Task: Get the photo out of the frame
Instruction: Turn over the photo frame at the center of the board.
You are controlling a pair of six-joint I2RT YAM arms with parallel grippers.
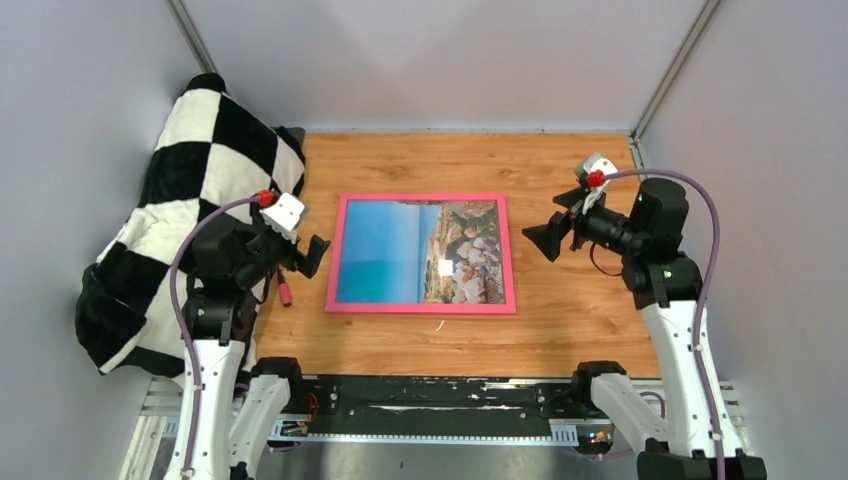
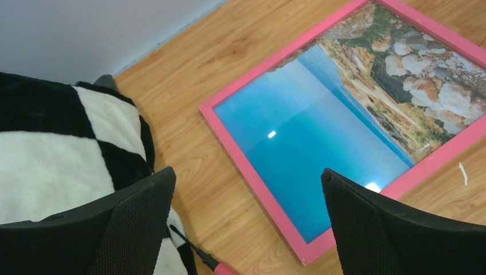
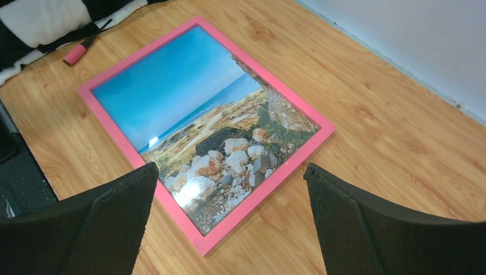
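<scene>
The left hand (image 1: 312, 256) and right hand (image 1: 548, 238) are being held wide open, empty, beside the frame (image 1: 421, 307) containing the photo (image 1: 400, 250).

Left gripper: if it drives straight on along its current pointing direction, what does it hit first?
The left gripper would most likely pass high over the frame and meet the right arm or a wall first; nothing lies between. It tilts downward, but too little to touch the table or frame first; depth is unclear.
</scene>
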